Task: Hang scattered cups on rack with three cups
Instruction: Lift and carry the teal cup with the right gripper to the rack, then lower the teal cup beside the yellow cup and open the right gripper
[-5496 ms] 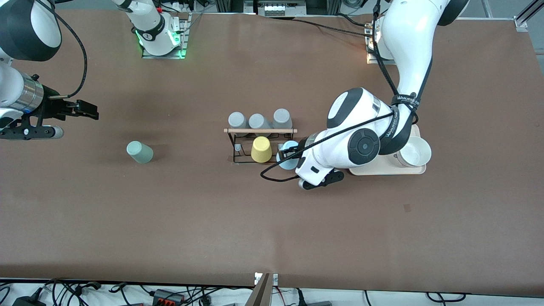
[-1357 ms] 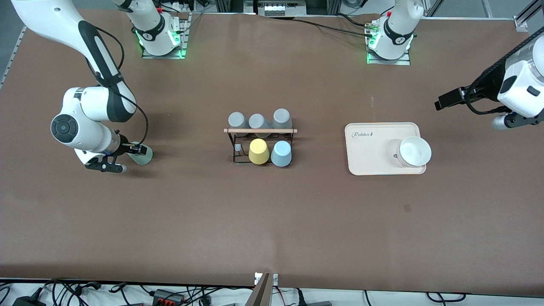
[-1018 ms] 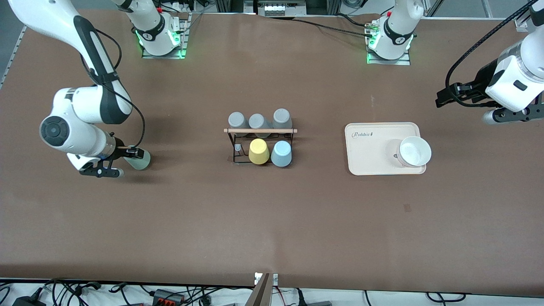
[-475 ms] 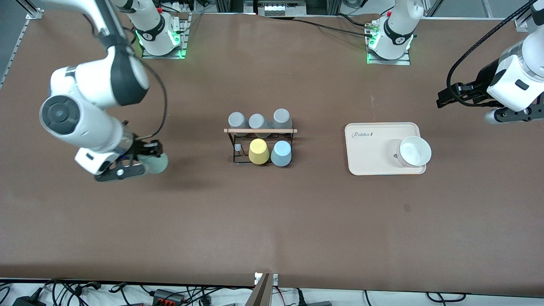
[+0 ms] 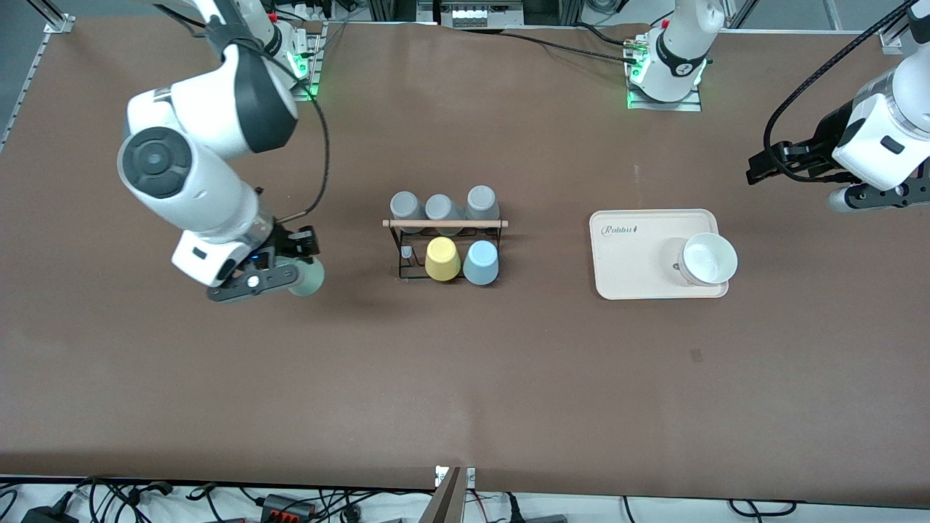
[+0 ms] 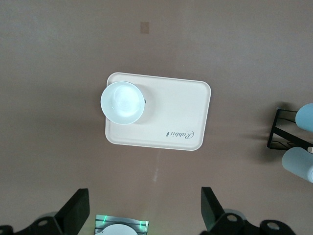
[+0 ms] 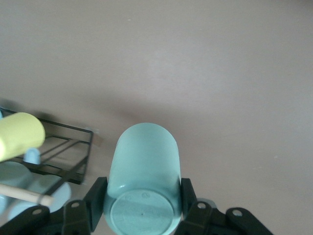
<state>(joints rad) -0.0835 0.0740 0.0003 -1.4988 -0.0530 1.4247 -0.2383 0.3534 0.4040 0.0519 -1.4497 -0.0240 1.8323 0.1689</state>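
My right gripper (image 5: 294,263) is shut on the mint green cup (image 5: 307,278), holding it in the air over the table between the right arm's end and the rack. In the right wrist view the cup (image 7: 143,183) sits gripped between both fingers. The black wire rack (image 5: 445,245) with its wooden rod stands mid-table; the light blue cup (image 5: 481,262) hangs on it beside a yellow cup (image 5: 443,258), with three grey cups (image 5: 442,207) in the row farther from the camera. My left gripper (image 5: 755,173) is open and empty, waiting over the table near the left arm's end.
A cream tray (image 5: 632,254) with a wide white bowl-like cup (image 5: 708,258) lies between the rack and the left arm's end; it also shows in the left wrist view (image 6: 171,117). The rack's corner peg nearest the right arm (image 5: 407,252) is bare.
My right gripper closed on the mint cup, lifted it off the table and carried it toward the rack. The left arm has stayed still over the last half second.
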